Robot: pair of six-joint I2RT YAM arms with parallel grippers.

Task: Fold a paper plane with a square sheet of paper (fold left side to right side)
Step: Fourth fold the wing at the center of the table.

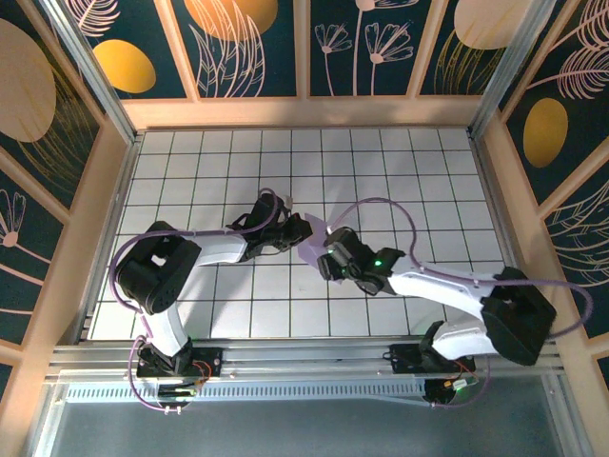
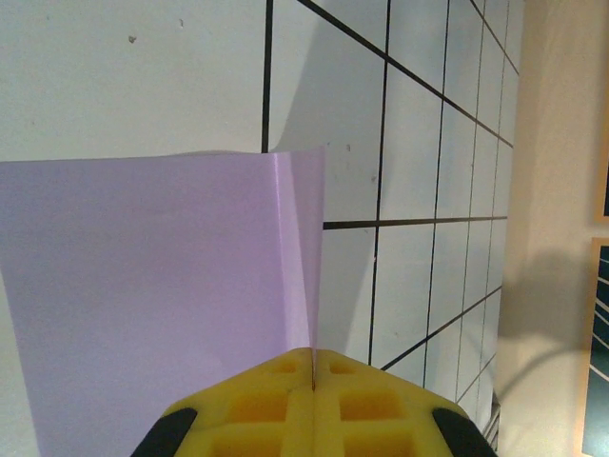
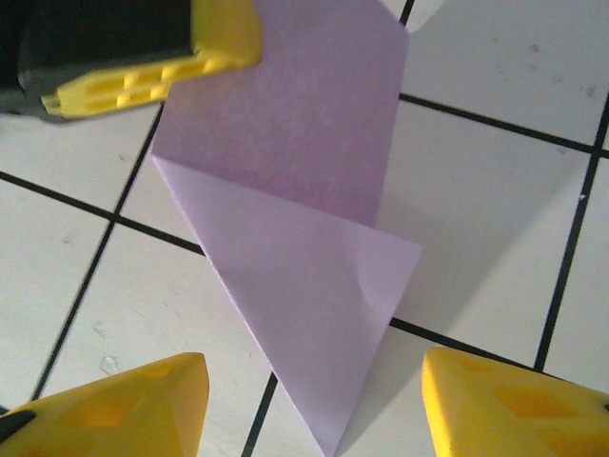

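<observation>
The table is a white tiled surface with dark grid lines, edged by a pale wooden frame. Around it stand dark teal wall panels painted with gold discs and thin flower outlines. A metal rail runs along the near edge and carries the bases of the 2 arms. Purple cables loop over each arm.

The square sheet of paper lies near the middle of the table, between the 2 grippers, already folded into angled flaps. The left gripper is clenched on one edge of the sheet, its yellow pads pressed together with the paper pinched in the seam and rising past a vertical crease. The right gripper stands released, its 2 yellow fingertips apart on either side of the sheet's pointed corner without touching it.
</observation>
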